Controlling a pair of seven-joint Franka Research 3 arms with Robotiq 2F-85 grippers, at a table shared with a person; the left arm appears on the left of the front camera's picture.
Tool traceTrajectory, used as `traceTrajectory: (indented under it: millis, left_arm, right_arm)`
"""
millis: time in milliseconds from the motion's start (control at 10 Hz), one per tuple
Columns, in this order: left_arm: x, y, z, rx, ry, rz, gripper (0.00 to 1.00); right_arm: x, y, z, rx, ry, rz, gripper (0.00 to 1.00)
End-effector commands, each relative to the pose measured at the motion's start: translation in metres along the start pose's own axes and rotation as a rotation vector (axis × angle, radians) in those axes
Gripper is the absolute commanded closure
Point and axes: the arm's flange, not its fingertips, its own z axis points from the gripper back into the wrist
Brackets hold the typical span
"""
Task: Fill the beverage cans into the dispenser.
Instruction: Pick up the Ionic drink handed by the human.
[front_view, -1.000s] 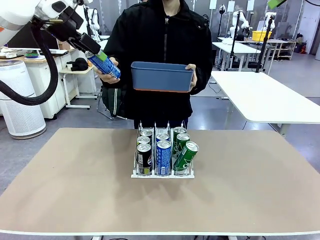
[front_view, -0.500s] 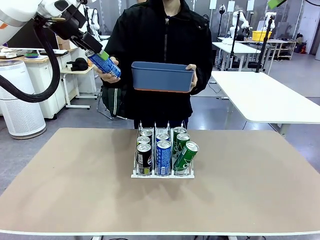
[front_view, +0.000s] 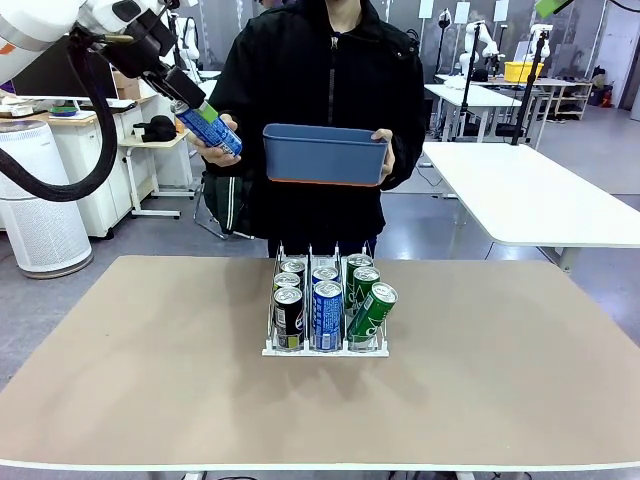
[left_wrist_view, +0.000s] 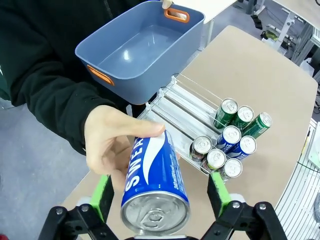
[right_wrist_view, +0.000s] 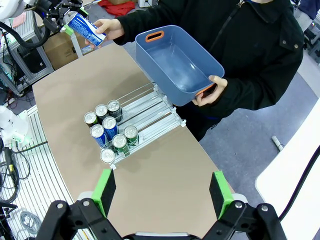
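**Handover pending: blue can between spread fingers, not yet gripped**

Left gripper (left_wrist_view: 159, 200): jaws spread wide, green pads (left_wrist_view: 103, 195) standing either side of the blue can (left_wrist_view: 152, 182), clear of its wall. The can's silver top faces the wrist camera. Nothing is clamped. The person's hand (left_wrist_view: 116, 145) carries the can, fingers wrapped around its far half.

Right gripper (right_wrist_view: 161, 194): jaws likewise spread, empty, held high above the table (right_wrist_view: 165, 170).

Outward: the person's other hand supports a blue bin (front_view: 325, 153), which the wrist views show empty. On the table below, the dispenser (front_view: 326, 348) holds eight cans (front_view: 326, 300) across its three lanes; the front green can (front_view: 372, 312) leans off upright.

Assessment of the step in hand, taking the can from the person:
- Centre the can between the pads before closing; contact should fall on the cylinder wall, near the end facing the wrist, away from the person's fingers.
- Close squarely and gently; thin aluminium is likely to dent under excess force.
- Pull away only once the person's hand lets go.
- The can belongs at the rear of a lane with room left.
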Motion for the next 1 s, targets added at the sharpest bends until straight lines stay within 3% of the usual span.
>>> traceTrajectory:
  millis: [0,300,400,500,700,900]
  left_arm:
    - [0.0001,0.0007,0.0002,-0.005,-0.01,0.009,0.0]
    - [0.0001,0.0007,0.0002,-0.005,-0.01,0.009,0.0]
    - [0.001,-0.0009,-0.0004,-0.001,0.0,-0.001,0.2]
    - [0.0011,-0.0001,-0.0015,0.013,0.024,-0.009,0.6]
    - [-0.0006,-0.001,-0.0015,0.019,0.029,-0.01,1.0]
    - [-0.0017,-0.0003,-0.0009,0.033,0.031,-0.004,1.0]
  right_arm:
    - [-0.0013,0.0025,-0.0008,0.001,0.007,-0.005,0.0]
    - [-0.0013,0.0025,-0.0008,0.001,0.007,-0.005,0.0]
    - [-0.0013,0.0025,-0.0008,0.001,0.007,-0.005,0.0]
    - [-0.0013,0.0025,-0.0008,0.001,0.007,-0.005,0.0]
    - [-0.0013,0.0025,-0.0008,0.001,0.007,-0.005,0.0]
    - [-0.0013,0.0025,-0.0008,0.001,0.007,-0.005,0.0]
